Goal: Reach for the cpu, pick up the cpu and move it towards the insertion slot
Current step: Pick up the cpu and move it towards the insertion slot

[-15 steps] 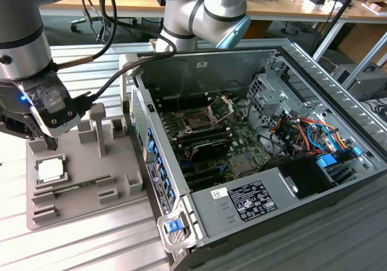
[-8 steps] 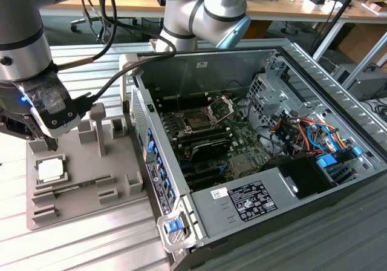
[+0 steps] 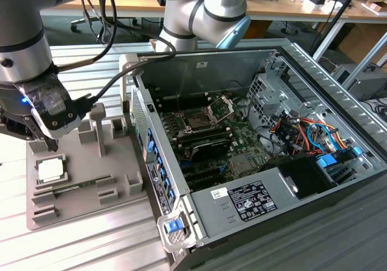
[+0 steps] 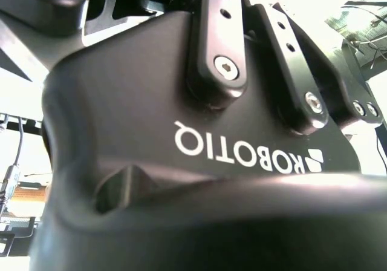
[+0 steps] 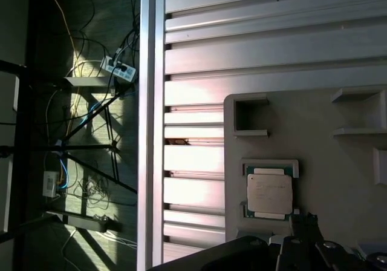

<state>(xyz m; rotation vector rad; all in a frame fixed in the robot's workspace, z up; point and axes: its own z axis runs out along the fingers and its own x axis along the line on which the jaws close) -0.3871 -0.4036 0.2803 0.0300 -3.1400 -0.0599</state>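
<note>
The cpu (image 3: 51, 169) is a small whitish square chip with a green rim, lying flat in a recess of the grey tray (image 3: 84, 204) at the exterior view's left. My gripper (image 3: 51, 143) hangs just above it, slightly toward the tray's far edge, and does not touch it. In the first wrist view the cpu (image 5: 269, 192) sits in its framed pocket on the tray (image 5: 338, 156), with the gripper's dark body (image 5: 284, 250) close beside it. The insertion slot (image 3: 196, 121), dark with a silver frame, lies on the motherboard inside the open computer case. The second wrist view looks at the gripper's black housing (image 4: 181, 162).
The open computer case (image 3: 242, 198) lies to the exterior view's right of the tray, its metal wall (image 3: 154, 162) between tray and socket. Grey posts (image 3: 97, 126) rise from the tray beside the gripper. A thin green memory stick (image 3: 63, 189) lies below the cpu. Everything rests on a slatted aluminium table (image 3: 72, 253).
</note>
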